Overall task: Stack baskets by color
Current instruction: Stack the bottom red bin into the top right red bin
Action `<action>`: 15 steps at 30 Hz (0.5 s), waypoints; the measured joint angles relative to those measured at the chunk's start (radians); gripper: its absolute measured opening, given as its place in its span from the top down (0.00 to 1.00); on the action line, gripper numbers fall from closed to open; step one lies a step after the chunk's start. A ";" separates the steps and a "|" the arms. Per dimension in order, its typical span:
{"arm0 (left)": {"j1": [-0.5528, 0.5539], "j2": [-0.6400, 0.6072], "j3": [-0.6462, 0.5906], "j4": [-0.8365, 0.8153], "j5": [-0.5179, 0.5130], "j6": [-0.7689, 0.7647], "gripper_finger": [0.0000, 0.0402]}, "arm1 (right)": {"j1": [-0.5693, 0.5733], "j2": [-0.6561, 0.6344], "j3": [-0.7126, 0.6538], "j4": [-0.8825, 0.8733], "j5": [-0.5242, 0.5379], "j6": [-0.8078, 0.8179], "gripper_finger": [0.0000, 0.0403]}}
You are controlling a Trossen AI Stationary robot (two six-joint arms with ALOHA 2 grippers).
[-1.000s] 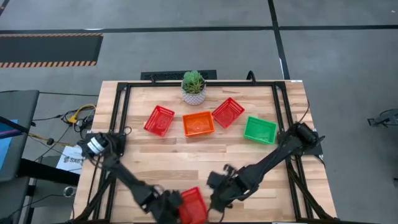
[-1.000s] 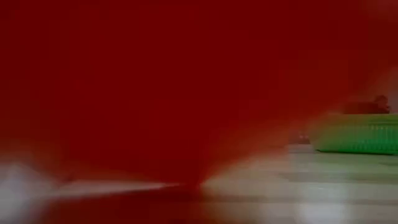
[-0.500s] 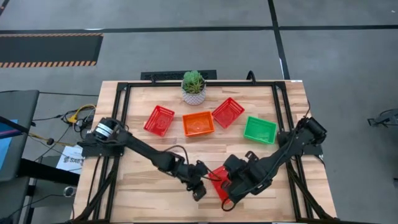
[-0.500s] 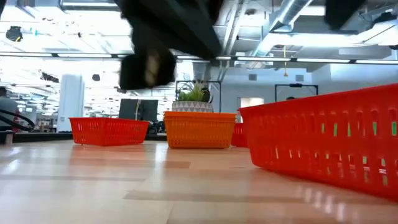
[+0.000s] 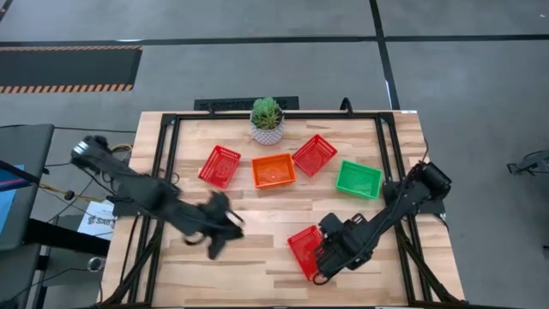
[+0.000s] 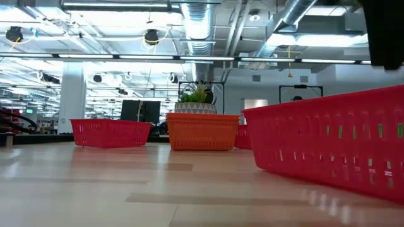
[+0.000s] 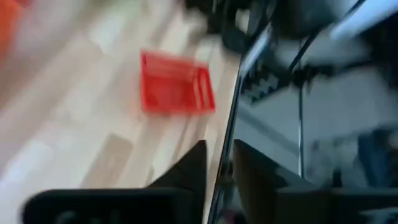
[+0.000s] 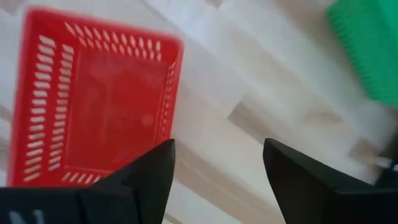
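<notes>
your right gripper [image 5: 319, 268] sits low in the high view, a little right of centre, fingers spread wide with nothing between them (the wrist view shows bare wood in the gap). the loose red basket [image 5: 305, 251] lies flat on the table just beside it, at the gripper's left, apart from the fingers as far as i can tell.

your left gripper [image 5: 216, 247] is left of centre in the lower half, well apart from that basket. its fingers stand close together with only a thin gap, and they carry nothing.

further out, a row runs across the upper middle of the table: a second red basket [image 5: 220, 166], an orange basket [image 5: 274, 171], a third red basket [image 5: 315, 154] and a green basket [image 5: 358, 179] at the right end. a potted plant [image 5: 267, 119] stands just above the orange one.

expect the loose basket to be light, thin plastic, fairly stiff but with some give in its slotted walls. it'll probably skid on the smooth wood if nudged. i'd pinch one wall, one finger inside and one outside, near the middle of a side, so it hangs level.
</notes>
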 joint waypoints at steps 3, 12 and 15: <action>-0.053 -0.100 0.000 -0.010 -0.140 -0.023 0.72 | -0.019 0.000 -0.070 0.094 -0.050 -0.028 0.33; -0.123 -0.251 0.000 -0.057 -0.234 -0.054 0.48 | -0.059 0.001 -0.180 0.280 -0.079 -0.078 0.33; -0.129 -0.267 -0.001 -0.077 -0.234 -0.062 0.48 | -0.071 0.001 -0.203 0.303 -0.088 -0.083 0.34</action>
